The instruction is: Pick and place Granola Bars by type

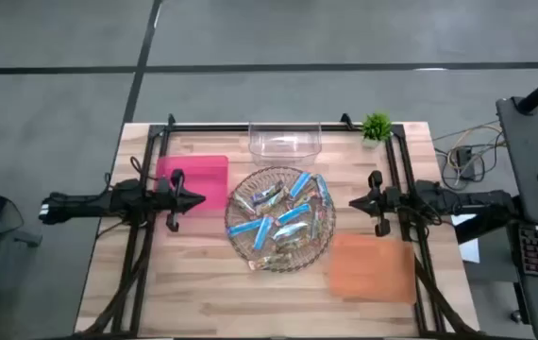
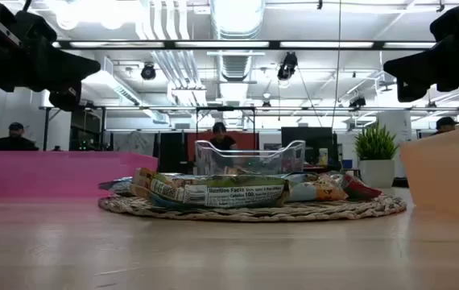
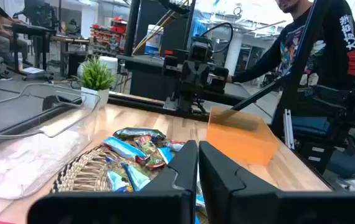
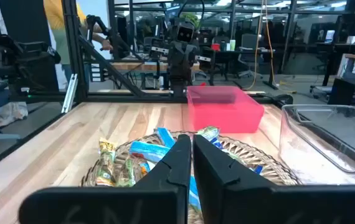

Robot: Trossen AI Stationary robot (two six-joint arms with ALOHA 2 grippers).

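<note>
Small foil-wrapped granola bars (image 1: 278, 224), bright blue, silvery and brownish-green, lie heaped together on the round woven wicker tray (image 1: 318, 249) at table centre. They look light, crinkly and slick; wrappers would likely slide, so pinching a bar across its short middle seems safest, taking a top one clear of the pile. Pink plastic bin (image 1: 198, 179) sits left of the tray, orange plastic bin (image 1: 371, 266) at its right front, clear plastic bin (image 1: 285, 142) behind it. All three look empty, so sorting has not started. Left gripper (image 1: 196, 200) hangs over the pink bin's edge, fingers clenched on nothing. Right gripper (image 1: 354, 201) hovers just right of the tray, fingers also pressed together, nothing held.
</note>
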